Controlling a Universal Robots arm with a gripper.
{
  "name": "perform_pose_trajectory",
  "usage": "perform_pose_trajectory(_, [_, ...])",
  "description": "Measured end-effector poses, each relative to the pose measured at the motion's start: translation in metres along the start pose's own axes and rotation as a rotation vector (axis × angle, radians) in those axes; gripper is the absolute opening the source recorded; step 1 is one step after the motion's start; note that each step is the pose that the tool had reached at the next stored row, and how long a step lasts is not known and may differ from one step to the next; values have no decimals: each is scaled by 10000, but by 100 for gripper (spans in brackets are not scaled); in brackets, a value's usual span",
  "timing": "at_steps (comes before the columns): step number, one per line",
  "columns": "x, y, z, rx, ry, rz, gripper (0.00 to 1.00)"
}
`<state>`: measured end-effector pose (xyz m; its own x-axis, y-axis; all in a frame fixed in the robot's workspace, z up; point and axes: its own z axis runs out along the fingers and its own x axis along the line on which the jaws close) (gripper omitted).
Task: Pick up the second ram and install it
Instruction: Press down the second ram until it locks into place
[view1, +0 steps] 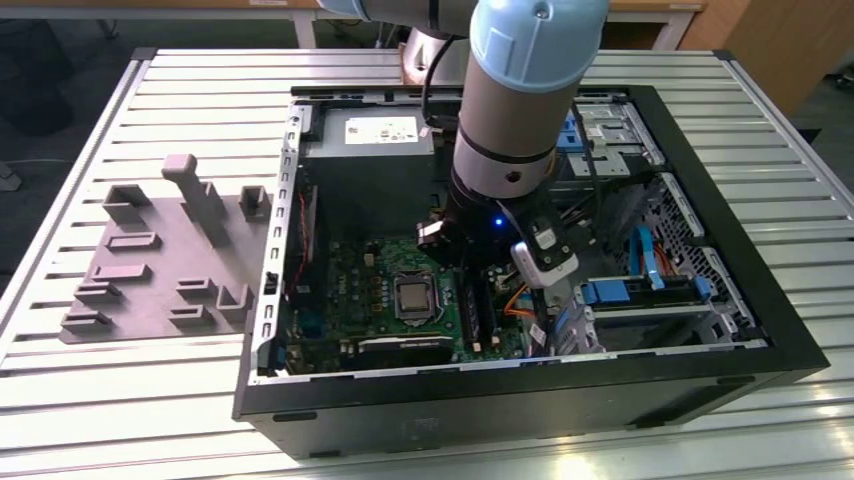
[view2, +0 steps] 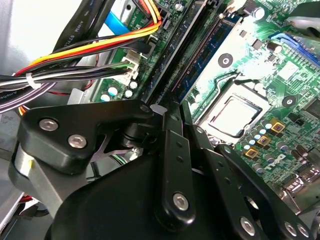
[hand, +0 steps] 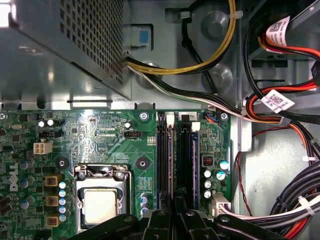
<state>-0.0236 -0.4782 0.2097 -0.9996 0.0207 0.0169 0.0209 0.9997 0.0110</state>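
Black linkage of the hand (view2: 172, 112) hangs low over the memory slots (hand: 175, 165), fingers close together; whether they grip the second ram (view2: 202, 62), which stands in a slot, cannot be told. Bundled cables (hand: 280, 130) crowd beside them. Within the computer case (view1: 721, 375) on the table (view1: 80, 400) lies the motherboard (hand: 107, 137), its processor socket (hand: 100, 202) near the slots.

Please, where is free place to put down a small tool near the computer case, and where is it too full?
Free: the slatted table in front of the grey holder tray, and the strip behind that tray. Crowded: inside the computer case, where the arm hangs over the green board, with cable bundles beside the memory slots.
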Motion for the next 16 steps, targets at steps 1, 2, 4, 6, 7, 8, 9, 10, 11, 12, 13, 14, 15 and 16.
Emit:
perform_pose_trajectory(1, [0,0,0,-1,0,0,14])
perform_pose_trajectory(2, [0,0,0,0,0,0,14])
perform_pose_trajectory(4, [0,0,0,0,0,0,14])
perform_pose_trajectory(6, [0,0,1,-1,1,0,15])
perform_pose_trajectory(7, [0,0,1,-1,0,0,15])
perform_pose_trajectory(8, [0,0,1,-1,0,0,21])
perform_pose_trajectory(9, [0,0,1,-1,0,0,21])
perform_pose_trajectory(10, [0,0,1,-1,0,0,21])
perform_pose_trajectory(11, [0,0,1,-1,0,0,21])
perform_pose_trajectory(12, [0,0,1,0,0,0,21])
perform_pose_trajectory(13, [0,0,1,-1,0,0,21])
perform_pose_trajectory(14, [0,0,-2,-2,0,0,21])
perform_pose_trajectory(15, [0,0,-9,-1,0,0,21])
perform_pose_trajectory(16, [0,1,-20,-1,0,0,21])
